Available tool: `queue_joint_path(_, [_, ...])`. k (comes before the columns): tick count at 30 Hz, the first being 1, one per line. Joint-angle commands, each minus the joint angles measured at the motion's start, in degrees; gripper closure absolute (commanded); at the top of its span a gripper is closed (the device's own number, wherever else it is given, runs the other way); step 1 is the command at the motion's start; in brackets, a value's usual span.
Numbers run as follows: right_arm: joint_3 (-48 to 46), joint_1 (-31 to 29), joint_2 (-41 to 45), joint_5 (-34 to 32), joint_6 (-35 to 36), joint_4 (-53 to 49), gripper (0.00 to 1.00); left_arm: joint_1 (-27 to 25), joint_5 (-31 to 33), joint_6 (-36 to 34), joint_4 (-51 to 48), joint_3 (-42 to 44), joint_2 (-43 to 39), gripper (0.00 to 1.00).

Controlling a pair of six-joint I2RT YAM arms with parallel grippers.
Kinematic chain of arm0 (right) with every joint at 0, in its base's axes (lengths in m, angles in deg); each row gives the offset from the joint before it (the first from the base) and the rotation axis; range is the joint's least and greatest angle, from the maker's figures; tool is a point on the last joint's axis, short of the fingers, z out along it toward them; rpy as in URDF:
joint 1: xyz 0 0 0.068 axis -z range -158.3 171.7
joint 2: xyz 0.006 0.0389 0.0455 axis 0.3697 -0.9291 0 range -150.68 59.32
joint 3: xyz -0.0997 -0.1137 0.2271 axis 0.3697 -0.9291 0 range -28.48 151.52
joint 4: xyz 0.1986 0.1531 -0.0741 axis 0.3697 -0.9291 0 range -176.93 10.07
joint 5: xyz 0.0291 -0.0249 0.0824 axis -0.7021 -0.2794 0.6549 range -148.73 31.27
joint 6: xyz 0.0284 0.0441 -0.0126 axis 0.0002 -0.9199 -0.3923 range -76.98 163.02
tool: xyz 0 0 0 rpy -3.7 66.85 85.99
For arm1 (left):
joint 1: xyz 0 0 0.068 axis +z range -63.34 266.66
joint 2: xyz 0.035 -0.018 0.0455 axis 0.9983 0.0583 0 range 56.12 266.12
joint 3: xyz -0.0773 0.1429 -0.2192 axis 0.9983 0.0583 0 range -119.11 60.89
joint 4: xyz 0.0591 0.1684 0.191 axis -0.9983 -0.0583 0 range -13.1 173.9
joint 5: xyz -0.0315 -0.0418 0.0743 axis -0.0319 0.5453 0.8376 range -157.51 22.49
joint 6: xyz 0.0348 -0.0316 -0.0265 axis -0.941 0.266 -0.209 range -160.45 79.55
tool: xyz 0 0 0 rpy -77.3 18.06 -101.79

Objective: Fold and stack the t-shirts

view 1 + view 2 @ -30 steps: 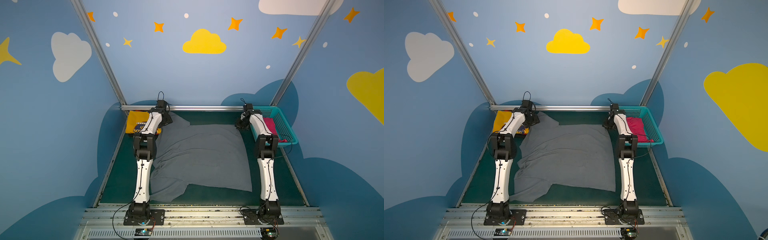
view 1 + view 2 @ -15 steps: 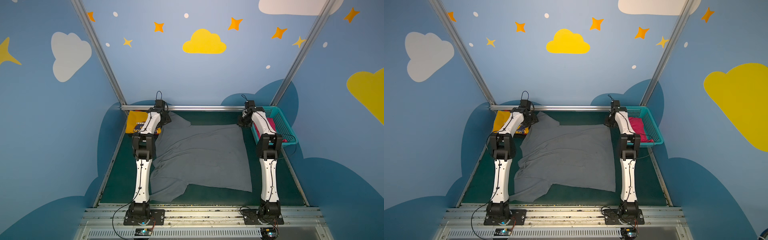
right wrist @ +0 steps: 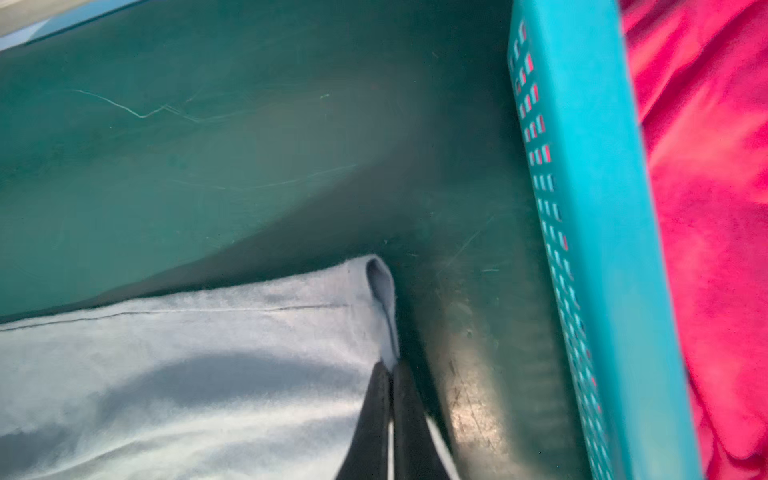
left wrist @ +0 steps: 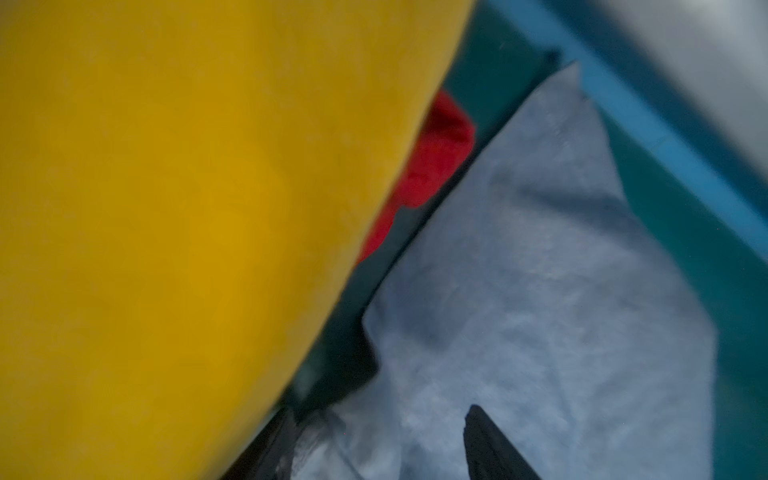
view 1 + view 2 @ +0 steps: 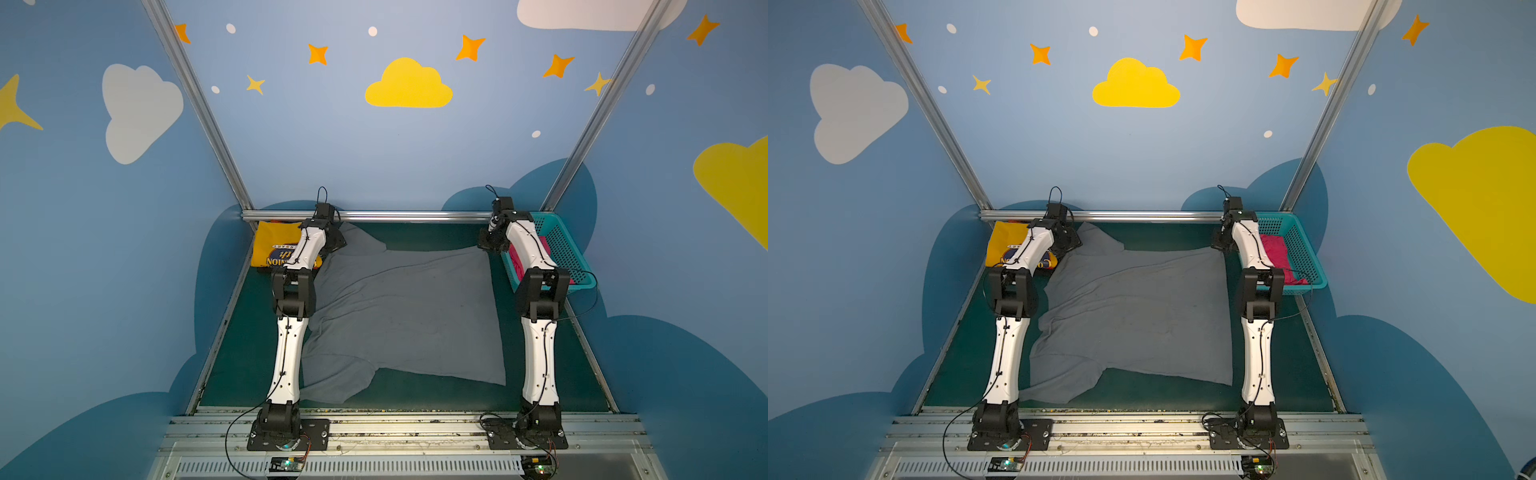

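The grey t-shirt [image 5: 403, 307] [image 5: 1133, 307] lies spread over the green table. My right gripper [image 3: 388, 370] [image 5: 488, 246] is shut on the hem at the shirt's far right corner [image 3: 380, 291], just beside the basket. At the far left sleeve, my left gripper [image 4: 382, 415] [image 5: 336, 244] is open, with grey cloth [image 4: 540, 270] between its fingers. The folded yellow t-shirt [image 5: 272, 245] [image 4: 166, 208] lies at the far left corner, right beside that gripper. The pink t-shirt [image 5: 1275, 249] [image 3: 706, 187] sits in the basket.
The teal perforated basket [image 5: 571, 253] [image 3: 590, 208] stands at the far right edge, close to my right wrist. A red cloth [image 4: 436, 166] peeks out from under the yellow shirt. A metal rail [image 5: 374, 216] runs along the back edge.
The right gripper has drawn the grey shirt's far right corner a little toward the basket. The left arm has barely shifted at the far left sleeve.
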Motion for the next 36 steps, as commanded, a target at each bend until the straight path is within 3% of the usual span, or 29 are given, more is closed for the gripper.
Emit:
queue_joint_path(1, [-0.42, 0.19, 3.24, 1.7, 1.15, -0.74, 1.0, -0.4, 0.28, 0.99, -1.88, -2.23, 1.92, 0.34])
queue_joint_path(5, [-0.42, -0.11, 3.43, 2.2, 1.6, -1.06, 1.0, -0.43, 1.1, 1.95, -2.19, -2.37, 2.06, 0.44])
queue_joint_path(16, [-0.42, -0.82, 3.62, 3.29, 2.31, -1.68, 1.0, -0.81, 7.19, -1.31, 0.04, -2.37, -0.71, 0.38])
queue_joint_path(25, [-0.43, -1.72, 2.79, 3.96, 2.44, -2.04, 1.0, -1.97, 7.61, -1.54, 2.2, -1.86, 1.22, 0.44])
queue_joint_path(36, [-0.48, -1.99, 2.61, 3.96, 3.27, -2.75, 1.0, -1.87, 8.66, -2.3, 4.8, -2.26, 1.59, 0.73])
